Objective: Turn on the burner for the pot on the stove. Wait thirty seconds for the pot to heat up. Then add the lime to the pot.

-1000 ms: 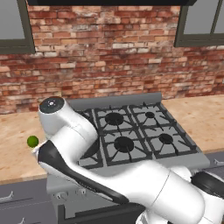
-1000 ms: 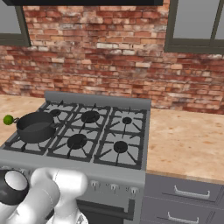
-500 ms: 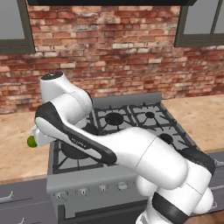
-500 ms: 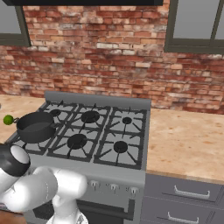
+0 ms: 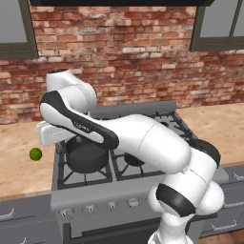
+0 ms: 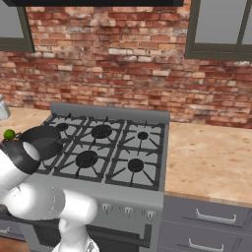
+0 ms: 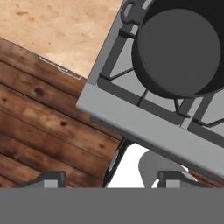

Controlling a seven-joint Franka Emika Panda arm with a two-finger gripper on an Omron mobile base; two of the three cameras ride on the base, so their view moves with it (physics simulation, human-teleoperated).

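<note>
My pot [image 7: 181,50] looks like matt dark grey metal, smooth inside. The stove [image 7: 148,127] is dull brushed grey under rough cast grates [image 6: 106,152]. Speckled stone-like counter [image 7: 61,30]; grainy wood floor [image 7: 39,131]; rough brick wall [image 5: 124,52].

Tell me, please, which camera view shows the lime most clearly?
The left base view: the lime lies whole and unblocked on the counter, left of the stove. In the right base view it is a small green spot at the far left edge, beside the pot.
</note>
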